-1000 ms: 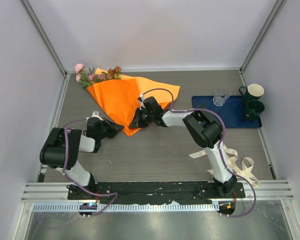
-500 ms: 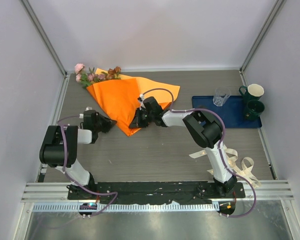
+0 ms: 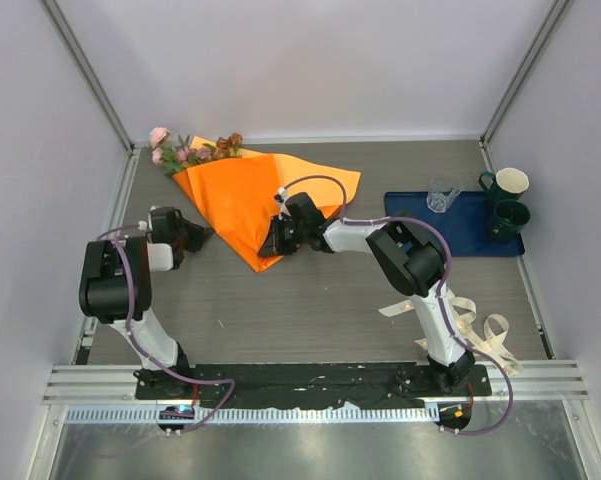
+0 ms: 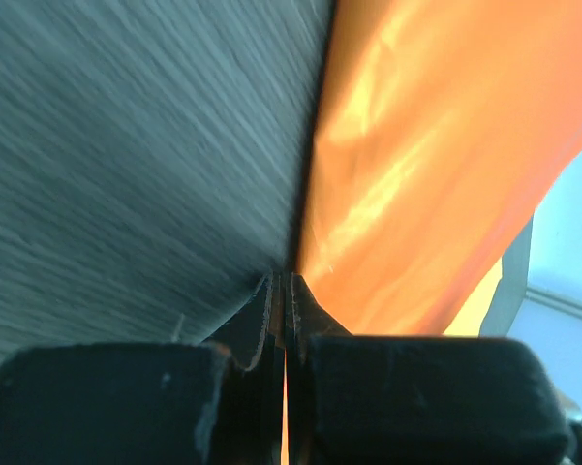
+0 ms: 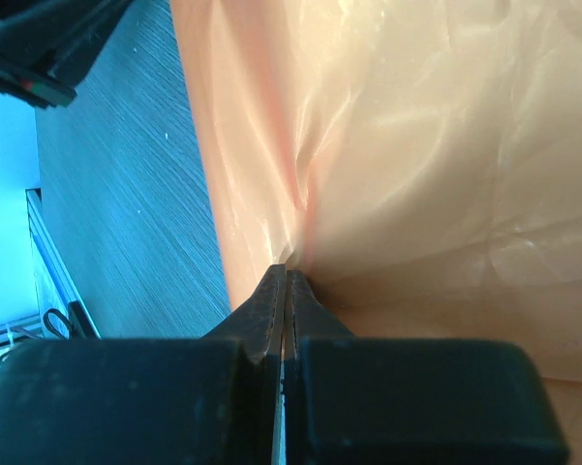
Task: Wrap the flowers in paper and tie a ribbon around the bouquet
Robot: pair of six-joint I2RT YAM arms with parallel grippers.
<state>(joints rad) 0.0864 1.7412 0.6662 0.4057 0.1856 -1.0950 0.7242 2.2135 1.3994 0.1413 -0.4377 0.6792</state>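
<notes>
Top view: bouquet (image 3: 230,200) lies flat on the surface (image 3: 310,300), flowers (image 3: 185,152) sticking out of the orange paper (image 3: 305,185) cone at its far end, well beyond both tools. Right tool (image 3: 272,243) is clamped on the paper near the cone's narrow tip. Left tool (image 3: 204,235) is closed, off to the right tool's left, tips just beside the cone's edge. Ribbon (image 3: 394,308) lies loose well behind the right tool, by its arm's base, not tied on yet; blue tray (image 3: 460,235) sits out to its right. Left wrist: jaws together, paper edge runs straight ahead from the tips, with an orange sliver in the gap. Can't tell if it's pinching a fold or just alongside. Right wrist: jaws closed on a pucker of paper, creases fanning from the tips. My read: the sheet is thin, light and glossy, so it'll likely slip and spring open. Grip the overlap near the narrow stem end, never the blooms. The ribbon is floppy, so take it by an end.
</notes>
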